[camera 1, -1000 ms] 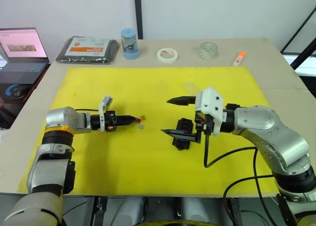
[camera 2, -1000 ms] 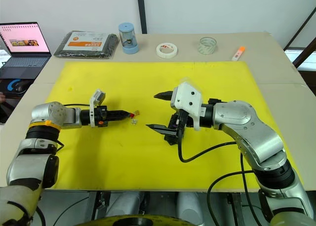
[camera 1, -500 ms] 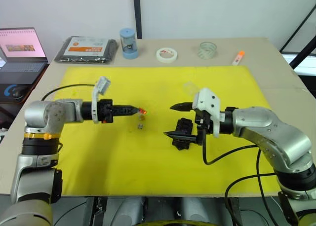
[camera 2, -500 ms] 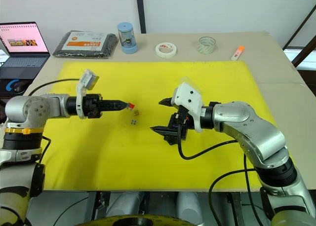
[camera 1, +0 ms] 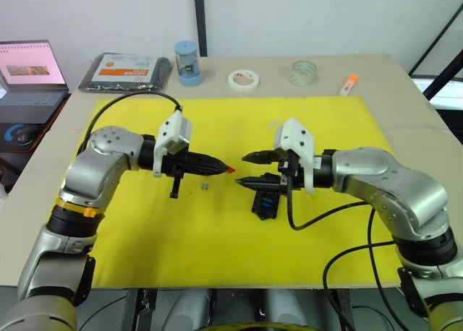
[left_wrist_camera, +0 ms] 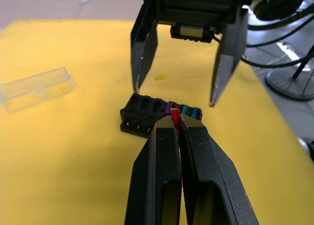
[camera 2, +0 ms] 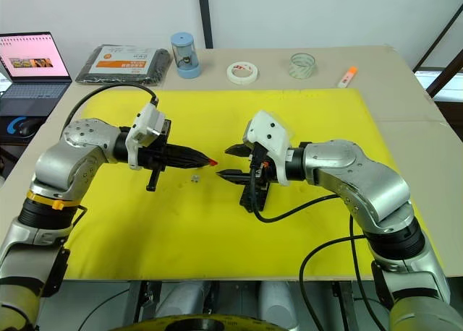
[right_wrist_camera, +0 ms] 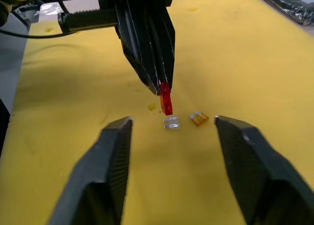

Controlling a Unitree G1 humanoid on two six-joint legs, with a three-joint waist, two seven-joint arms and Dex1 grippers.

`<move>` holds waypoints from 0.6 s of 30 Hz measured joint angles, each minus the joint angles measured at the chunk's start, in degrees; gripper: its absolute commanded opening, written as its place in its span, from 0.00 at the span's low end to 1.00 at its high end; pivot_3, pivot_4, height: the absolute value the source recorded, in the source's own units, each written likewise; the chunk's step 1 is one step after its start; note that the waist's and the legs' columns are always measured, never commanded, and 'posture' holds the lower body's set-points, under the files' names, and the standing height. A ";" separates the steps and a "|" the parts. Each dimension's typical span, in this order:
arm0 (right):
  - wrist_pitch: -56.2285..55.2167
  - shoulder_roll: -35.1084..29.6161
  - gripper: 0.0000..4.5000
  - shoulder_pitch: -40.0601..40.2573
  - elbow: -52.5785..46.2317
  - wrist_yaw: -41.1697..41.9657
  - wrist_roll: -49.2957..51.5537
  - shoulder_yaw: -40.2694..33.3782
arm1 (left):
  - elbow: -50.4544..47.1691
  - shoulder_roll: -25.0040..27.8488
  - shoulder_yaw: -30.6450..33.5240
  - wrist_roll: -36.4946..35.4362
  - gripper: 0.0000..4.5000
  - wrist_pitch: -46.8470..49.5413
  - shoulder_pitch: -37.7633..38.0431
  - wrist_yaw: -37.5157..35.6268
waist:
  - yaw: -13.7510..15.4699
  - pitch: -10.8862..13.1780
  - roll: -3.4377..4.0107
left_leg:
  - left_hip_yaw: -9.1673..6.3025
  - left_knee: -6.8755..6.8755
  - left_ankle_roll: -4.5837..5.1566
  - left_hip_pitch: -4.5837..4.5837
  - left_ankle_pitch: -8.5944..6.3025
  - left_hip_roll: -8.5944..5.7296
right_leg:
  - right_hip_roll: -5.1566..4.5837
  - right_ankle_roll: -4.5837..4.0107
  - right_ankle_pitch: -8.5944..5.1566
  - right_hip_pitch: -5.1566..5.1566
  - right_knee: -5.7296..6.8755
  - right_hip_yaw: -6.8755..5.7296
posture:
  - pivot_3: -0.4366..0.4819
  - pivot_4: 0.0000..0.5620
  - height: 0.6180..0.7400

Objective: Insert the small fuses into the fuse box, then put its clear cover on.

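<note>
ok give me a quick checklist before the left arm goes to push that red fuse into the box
1. Red fuse gripped by left gripper: ok, pinched at the fingertips, tip protruding.
2. Fuse box has free slots: ok, several slots look empty; purple, green and blue fuses fill one end.
3. Right gripper out of the way: not ok, it is half open well above the table, pointing sideways at the red fuse's tip.
4. Box held steady: not ok, nothing grips it.
5. Fuse lined up with a slot: cannot tell.
6. Clear cover set aside: ok, lying on the yellow mat apart from the box.
</note>
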 measured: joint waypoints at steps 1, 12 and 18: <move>0.21 0.03 0.46 -0.13 0.00 -0.10 0.00 0.04 | 0.10 -0.12 -0.05 0.04 0.00 -0.37 -0.11 -0.06 | 0.01 0.00 0.00 | 0.00 0.00 0.00 0.00 0.00 0.00 | 0.00 0.00 0.00 0.00 0.00 0.00 | 0.48 0.27 1.00; 0.85 0.51 0.42 -1.32 0.00 -0.43 0.20 0.18 | 1.11 -0.86 -0.41 1.10 0.00 -2.66 -0.31 -0.55 | -0.09 0.00 0.00 | -0.02 0.00 0.00 0.01 0.00 0.01 | 0.06 0.00 0.00 0.00 0.02 -0.02 | 0.48 0.27 1.00; 0.76 0.52 0.04 -1.32 0.00 -0.30 0.28 0.53 | 1.11 -1.25 -0.41 1.13 0.00 -2.60 -0.31 -0.49 | -0.09 0.00 0.00 | -0.02 0.00 0.00 0.01 0.00 0.01 | 0.06 0.00 0.00 0.00 0.02 -0.03 | 0.48 0.27 1.00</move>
